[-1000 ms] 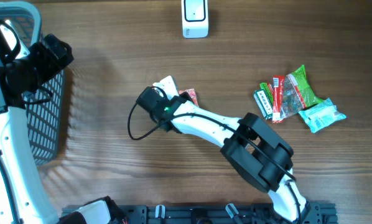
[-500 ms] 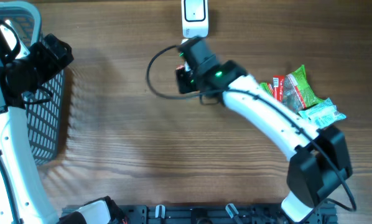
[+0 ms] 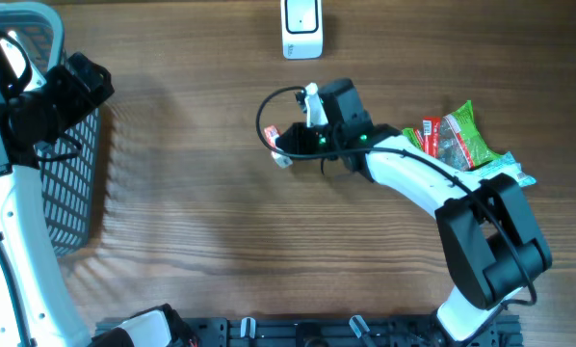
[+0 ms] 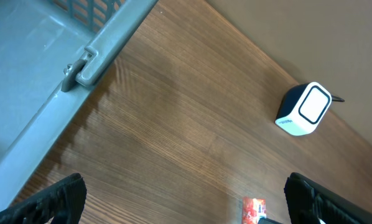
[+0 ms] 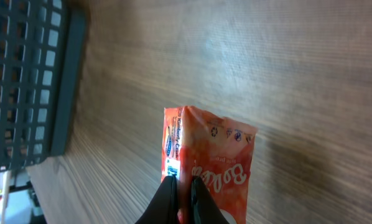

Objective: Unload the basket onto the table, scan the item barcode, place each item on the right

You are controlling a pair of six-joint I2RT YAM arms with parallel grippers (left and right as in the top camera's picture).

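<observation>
Red snack packet (image 5: 208,168) is being pinched by the right tool (image 5: 180,194). The two thin fingers are pressing together on the packet's bottom edge, and the packet is standing up from them. It is showing white writing on its red face and a blue and white strip down one side.

From above, the packet (image 3: 274,133) is sitting a little way from the white scanner (image 3: 301,27), on the side nearer the robot, and it is not touching the scanner. Most of the packet is hiding under the right arm there, so only a red bit and a white bit are peeking out. I cannot tell if it is touching the wood.

The left tool (image 4: 186,208) is spreading its fingers wide and is holding nothing. It is hanging far to the left of the scanner, by the edge of a grey basket (image 3: 76,193). Its camera is looking down at the basket rim, the scanner and a small piece of the red packet.

A pile of other snack packets (image 3: 457,149), green, red and pale blue, is lying to the right of the scanner and nearer the robot. The right arm is reaching across just beside that pile.

Everything is resting on a brown wooden tabletop (image 3: 221,251).
</observation>
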